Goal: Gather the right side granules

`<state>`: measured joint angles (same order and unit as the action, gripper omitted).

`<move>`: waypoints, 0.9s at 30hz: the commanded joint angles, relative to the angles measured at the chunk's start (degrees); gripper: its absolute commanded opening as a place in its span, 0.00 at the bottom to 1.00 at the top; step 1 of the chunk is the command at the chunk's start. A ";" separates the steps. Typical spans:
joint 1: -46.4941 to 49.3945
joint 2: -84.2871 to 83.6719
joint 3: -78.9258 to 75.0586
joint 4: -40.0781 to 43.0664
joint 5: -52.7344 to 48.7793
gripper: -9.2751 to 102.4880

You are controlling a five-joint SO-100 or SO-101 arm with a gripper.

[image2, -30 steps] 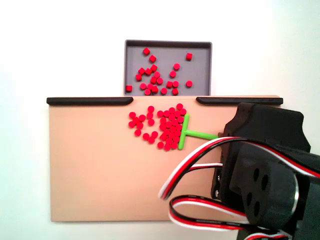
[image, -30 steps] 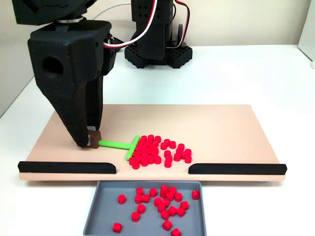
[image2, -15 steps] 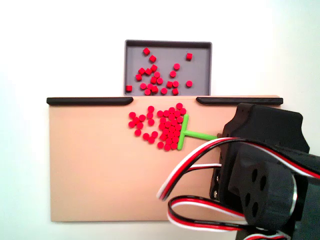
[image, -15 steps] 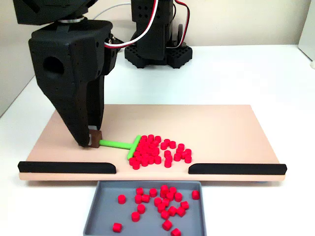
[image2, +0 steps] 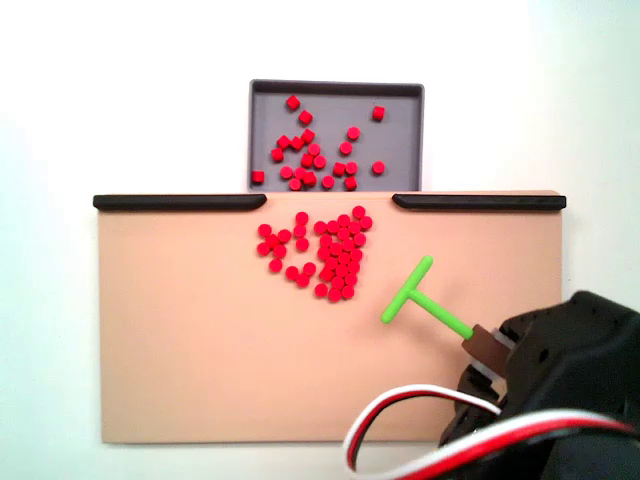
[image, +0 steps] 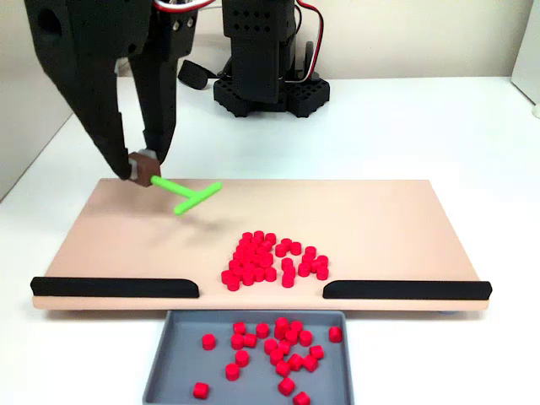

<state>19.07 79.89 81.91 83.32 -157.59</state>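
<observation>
A black robot gripper [image: 145, 168] is clamped on the brown block at the end of a green T-shaped stick [image: 186, 193], holding it in the air above the tan board [image: 380, 228]. Red granules [image: 272, 260] lie clustered on the board near the gap between two black rails (apart from the stick). More granules sit in the grey tray [image: 173, 359].
</observation>
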 commanded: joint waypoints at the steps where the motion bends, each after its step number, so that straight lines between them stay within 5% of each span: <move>1: -2.72 5.45 2.11 -0.26 16.61 0.08; 13: -13.18 12.39 8.70 -0.26 61.00 0.08; 27: -19.51 19.78 15.12 -0.26 78.22 0.08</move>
<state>0.00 97.56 97.29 83.23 -80.77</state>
